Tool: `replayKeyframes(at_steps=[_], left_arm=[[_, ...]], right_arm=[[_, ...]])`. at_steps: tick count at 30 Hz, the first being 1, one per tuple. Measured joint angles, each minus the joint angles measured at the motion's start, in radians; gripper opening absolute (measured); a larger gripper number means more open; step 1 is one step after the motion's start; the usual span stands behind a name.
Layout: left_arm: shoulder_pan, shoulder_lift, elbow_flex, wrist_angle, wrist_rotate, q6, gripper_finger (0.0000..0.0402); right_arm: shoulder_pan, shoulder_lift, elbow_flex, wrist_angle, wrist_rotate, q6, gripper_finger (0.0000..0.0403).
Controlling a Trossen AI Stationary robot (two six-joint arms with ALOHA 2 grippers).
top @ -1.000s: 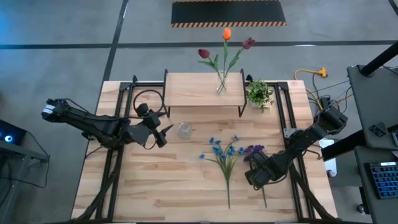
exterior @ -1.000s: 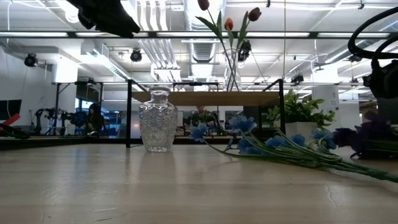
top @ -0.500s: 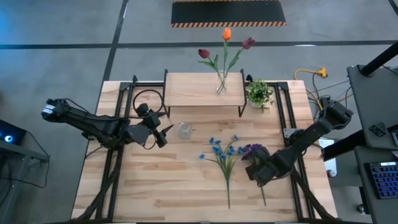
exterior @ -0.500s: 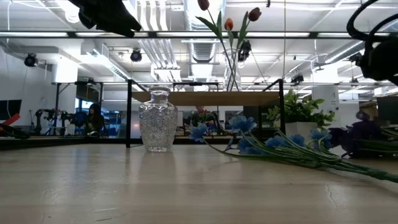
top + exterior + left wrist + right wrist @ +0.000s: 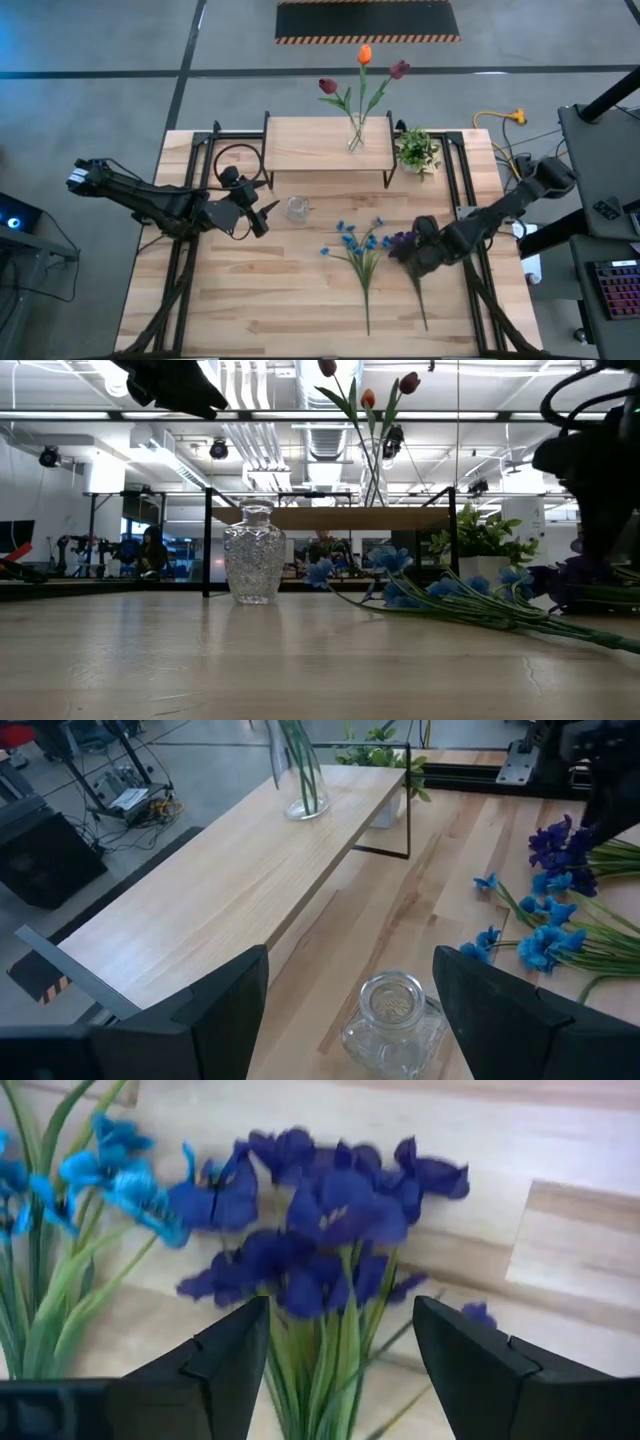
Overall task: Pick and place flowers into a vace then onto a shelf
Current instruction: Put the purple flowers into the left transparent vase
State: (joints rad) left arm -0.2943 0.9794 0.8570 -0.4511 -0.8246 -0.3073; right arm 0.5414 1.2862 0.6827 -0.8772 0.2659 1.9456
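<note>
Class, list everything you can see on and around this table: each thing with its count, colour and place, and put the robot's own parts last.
Table: one, light wood planks.
Shelf: one, light wood, at the table's far edge.
Tulips: three, dark red, orange, maroon, in a clear vase on the shelf.
Potted plant: one, green, right of the shelf.
Empty vase: one, clear glass, on the table before the shelf.
Blue bunch: one, lying mid-table.
Purple bunch: one, lying right of the blue.
Left gripper: open, beside the empty vase.
Right gripper: open, over the purple bunch.

Vase with tulips [image 5: 355, 140] on the shelf [image 5: 310, 146], potted plant [image 5: 417, 150] just right, empty vase [image 5: 297, 209] in front, two bunches [image 5: 362, 250] lying further right
</note>
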Motion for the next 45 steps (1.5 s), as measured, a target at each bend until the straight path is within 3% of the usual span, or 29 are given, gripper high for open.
replayKeyframes(at_steps=[10,23,38,45], left_arm=[[0.0,0.0,0.0,0.004,0.004,0.0,0.0267],[0.0,0.0,0.0,0.003,0.004,0.0,0.0267],[0.0,0.0,0.0,0.002,0.004,0.0,0.0267],[0.0,0.0,0.0,0.002,0.004,0.0,0.0267]], right_arm=[[-0.085,-0.049,-0.049,0.032,0.026,-0.111,0.0217],[-0.114,-0.041,-0.051,0.051,-0.002,-0.173,0.0188],[-0.113,-0.04,-0.051,0.052,-0.002,-0.196,0.0059],[-0.113,-0.041,-0.051,0.052,0.014,-0.203,0.0022]])
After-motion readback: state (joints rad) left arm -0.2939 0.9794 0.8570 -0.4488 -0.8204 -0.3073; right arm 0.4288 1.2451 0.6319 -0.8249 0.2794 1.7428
